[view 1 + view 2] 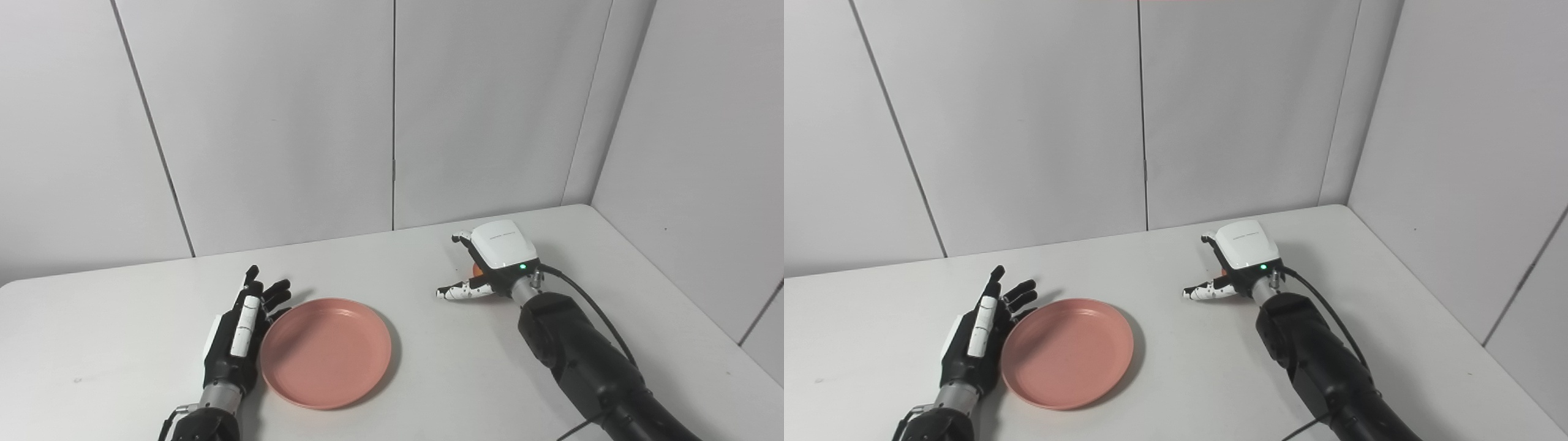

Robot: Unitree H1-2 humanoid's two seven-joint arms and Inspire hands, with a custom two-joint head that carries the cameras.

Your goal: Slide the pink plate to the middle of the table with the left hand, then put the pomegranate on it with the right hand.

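Item one, the walls (pixel 392 110): we record pale grey panels with vertical seams behind the desk, and a further panel closing in the right side.

Item two, the desk (pixel 429 380): white, flat, its far right corner meeting the walls.

Item three, the right arm (pixel 588 367): black, with a black cable running along it, entering from the near right and reaching toward the far right part of the desk.

Item four, the pink plate (pixel 326 351): round, shallow, lying flat on the desk left of centre and toward the near side. We see nothing on it.

Item five, the left hand (pixel 242 334): black with a white strip along its back, fingers apart and stretched toward the far side, holding nothing. It stands on edge just beside the plate's left rim, its palm side turned to the plate; we judge it touching or very nearly touching the rim, but cannot settle which.

Item six, the right hand (pixel 493 260): white-backed, a green light lit near the wrist, palm down over the desk, well apart from the plate. Its fingers curl downward and its thumb (pixel 459 292) points left along the desk.

Item seven, the pomegranate (pixel 477 269): only a small orange-red sliver shows, under the right hand's palm between the curled fingers and thumb. We cannot tell whether the hand grips it or merely covers it.
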